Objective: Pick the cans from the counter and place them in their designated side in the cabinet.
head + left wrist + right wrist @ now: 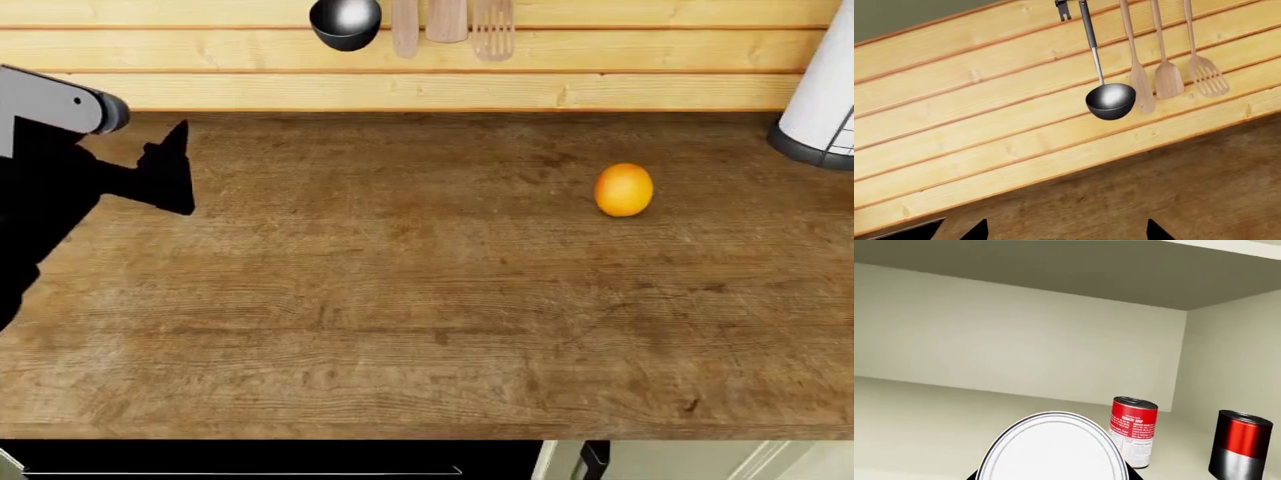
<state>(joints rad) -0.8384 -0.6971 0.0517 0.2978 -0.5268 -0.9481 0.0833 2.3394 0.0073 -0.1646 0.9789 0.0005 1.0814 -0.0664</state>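
In the right wrist view my right gripper (1054,476) is shut on a can (1053,447). Only the can's round silver-white top shows, and it hides the jaws. It is inside the pale cabinet (1021,340), above the shelf. A red-and-white labelled can (1133,436) stands upright on the shelf just beyond it. My left gripper (171,172) is open and empty, well above the far left of the brown counter (400,300); its fingertips (979,232) show wide apart in the left wrist view. No can stands on the counter in the head view.
An orange fruit (623,190) lies on the counter at the right. A white appliance (821,100) stands at the far right. A ladle (1110,101) and wooden utensils (1167,75) hang on the plank wall. A dark red-and-silver can (1241,446) stands by the cabinet's side wall.
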